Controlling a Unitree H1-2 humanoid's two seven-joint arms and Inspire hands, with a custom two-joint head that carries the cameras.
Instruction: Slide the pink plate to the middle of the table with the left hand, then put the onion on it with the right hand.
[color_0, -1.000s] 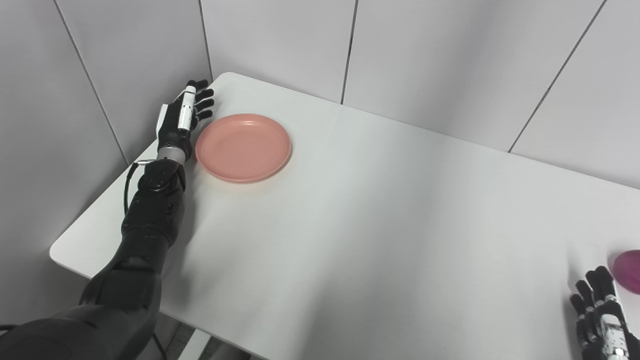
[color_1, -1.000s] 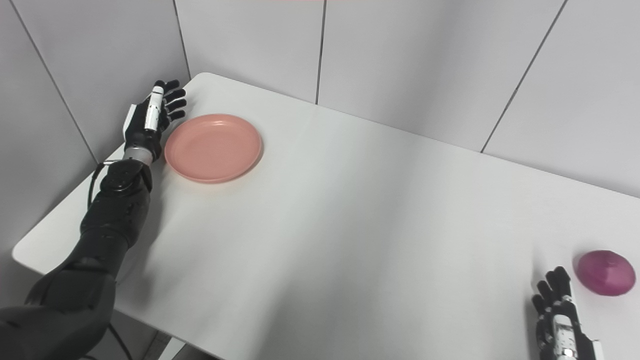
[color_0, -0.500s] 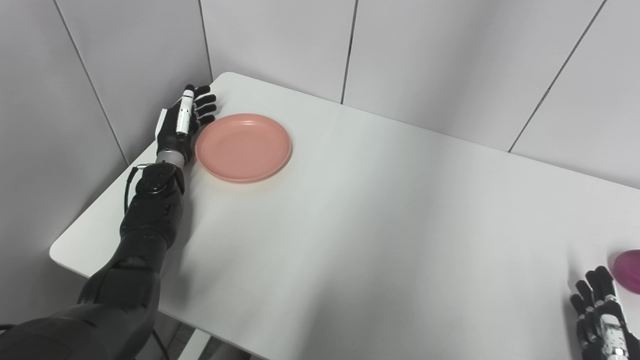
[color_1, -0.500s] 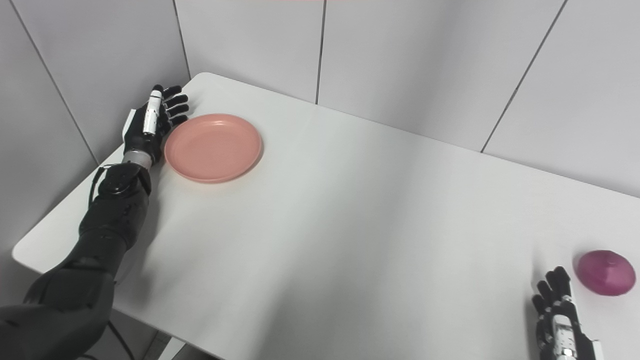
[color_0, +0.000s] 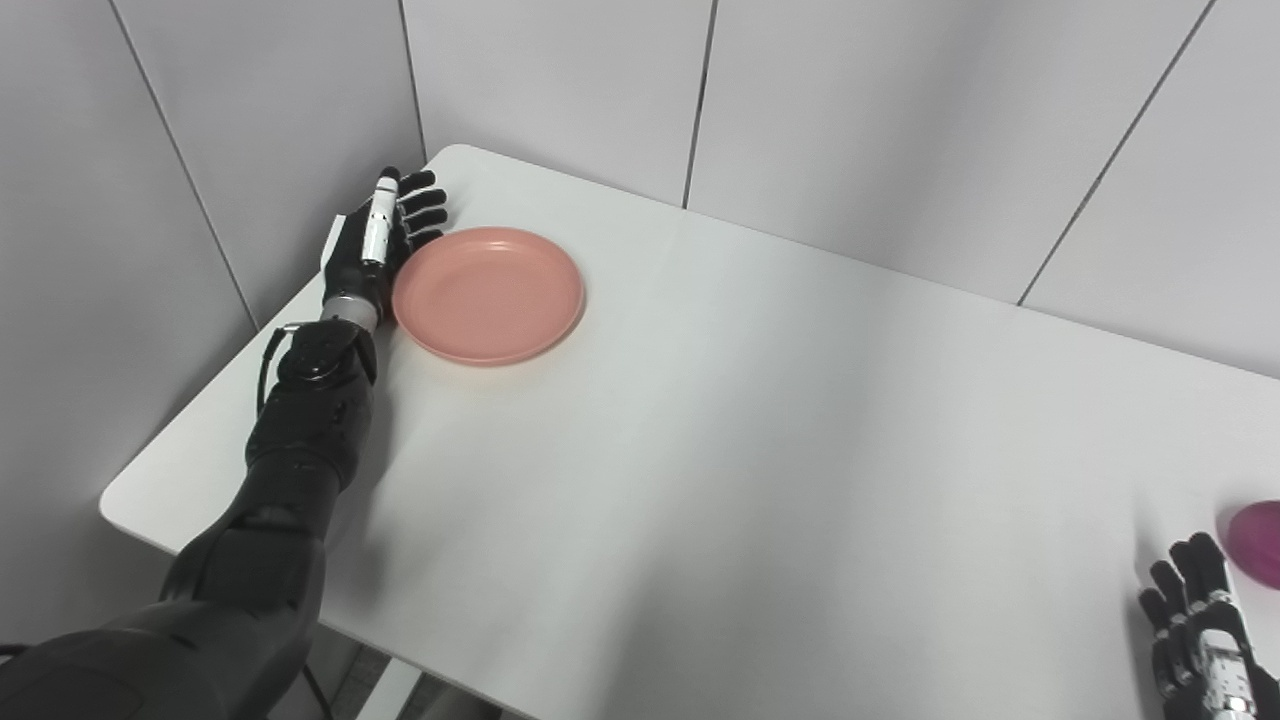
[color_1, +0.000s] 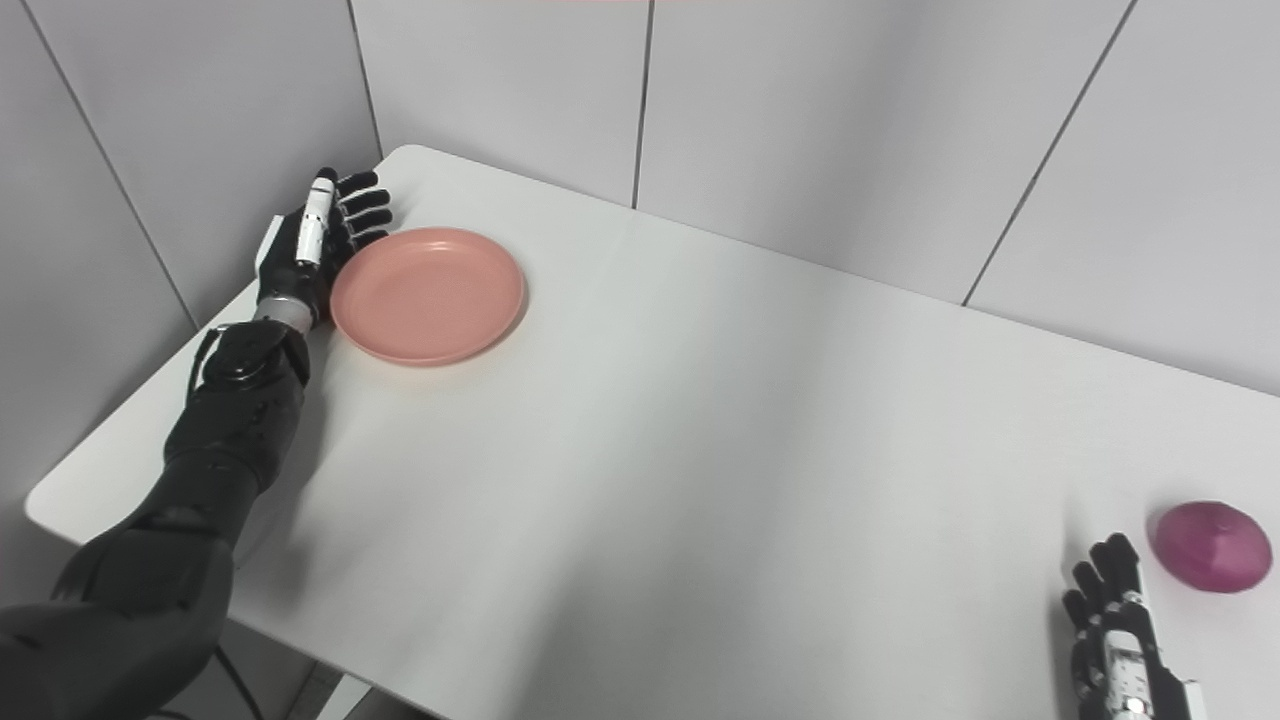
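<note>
A round pink plate (color_0: 488, 293) lies flat near the far left corner of the white table (color_0: 760, 420). My left hand (color_0: 375, 243) stands edge-on against the plate's left rim, fingers apart and stretched toward the far corner, holding nothing. A purple onion (color_1: 1211, 546) rests near the table's right edge. My right hand (color_1: 1115, 640) lies open at the bottom right, just left of the onion and apart from it. In the left eye view the onion (color_0: 1258, 541) is cut off by the frame edge.
Grey panelled walls (color_0: 860, 120) close in the table at the back and on the left, right beside my left hand. The table's near left corner (color_0: 125, 500) is rounded.
My left hand has shifted right, closing up against the plate's left rim. The plate has nudged a touch to the right. The right hand and onion have not moved.
</note>
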